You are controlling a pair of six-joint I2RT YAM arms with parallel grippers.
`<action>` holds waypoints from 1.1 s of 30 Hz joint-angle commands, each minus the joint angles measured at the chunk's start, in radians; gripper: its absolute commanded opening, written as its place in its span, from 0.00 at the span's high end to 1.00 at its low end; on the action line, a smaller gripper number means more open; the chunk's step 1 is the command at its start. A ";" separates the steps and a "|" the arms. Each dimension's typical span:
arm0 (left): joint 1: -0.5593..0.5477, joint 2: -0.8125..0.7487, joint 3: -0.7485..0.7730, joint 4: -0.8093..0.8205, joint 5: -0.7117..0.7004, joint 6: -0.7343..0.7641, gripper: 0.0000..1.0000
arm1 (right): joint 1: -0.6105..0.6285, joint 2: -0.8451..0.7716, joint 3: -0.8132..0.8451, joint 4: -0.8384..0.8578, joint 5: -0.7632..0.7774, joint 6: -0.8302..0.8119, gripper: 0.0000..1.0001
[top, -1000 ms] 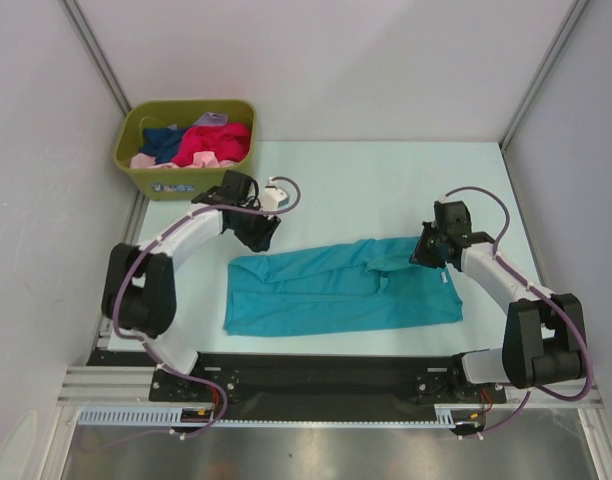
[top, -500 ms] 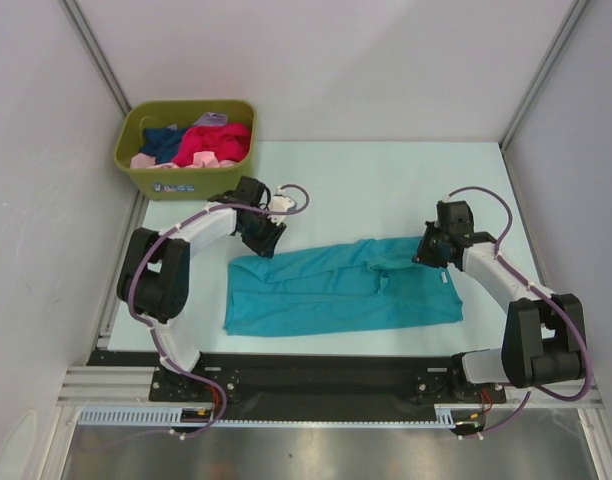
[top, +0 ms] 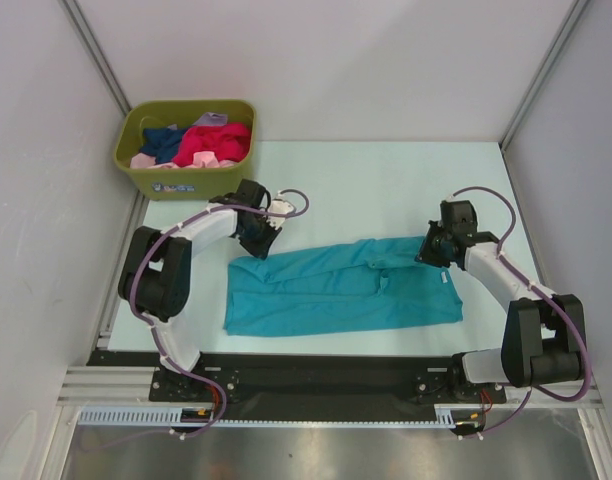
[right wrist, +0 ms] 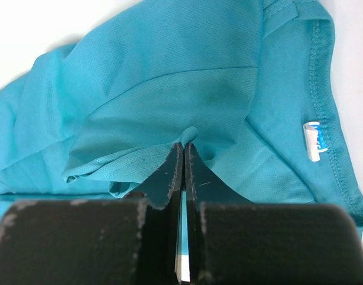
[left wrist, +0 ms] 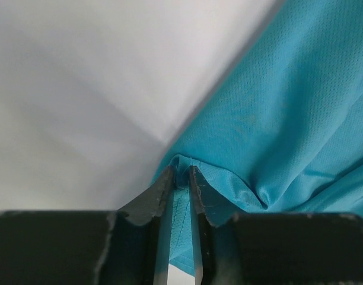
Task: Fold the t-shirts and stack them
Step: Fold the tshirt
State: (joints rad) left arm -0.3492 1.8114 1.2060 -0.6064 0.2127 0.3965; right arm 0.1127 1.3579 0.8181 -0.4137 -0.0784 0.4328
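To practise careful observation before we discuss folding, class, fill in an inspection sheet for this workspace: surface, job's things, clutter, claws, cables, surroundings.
Surface: pale table, flat and even.
Job's things: teal t-shirt lies partly folded lengthwise across the table; magenta, navy and pink shirts are heaped in the green bin at the far left corner.
Clutter: nothing seen.
Claws: left claw is shut on the teal t-shirt's far left edge; right claw is shut on a fold near its neck label.
Cables: purple cables loop along both arms.
Surroundings: white walls on three sides; metal rail at the near edge.
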 commanded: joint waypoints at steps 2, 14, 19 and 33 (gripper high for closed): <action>-0.004 -0.027 -0.005 -0.044 0.027 0.044 0.80 | -0.011 -0.014 0.041 0.007 -0.001 -0.011 1.00; 0.025 -0.110 0.090 -0.021 0.017 -0.024 1.00 | -0.019 0.044 0.136 0.042 -0.029 -0.011 1.00; 0.096 -0.201 0.107 0.002 -0.019 -0.058 1.00 | -0.042 0.135 0.294 0.052 -0.040 -0.040 1.00; 0.176 -0.475 -0.163 0.017 0.051 -0.021 1.00 | -0.056 -0.150 0.084 -0.140 0.028 -0.039 1.00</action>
State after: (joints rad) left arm -0.1719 1.3880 1.0855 -0.5903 0.2188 0.3595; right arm 0.0612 1.3235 0.9733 -0.4828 -0.0784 0.3679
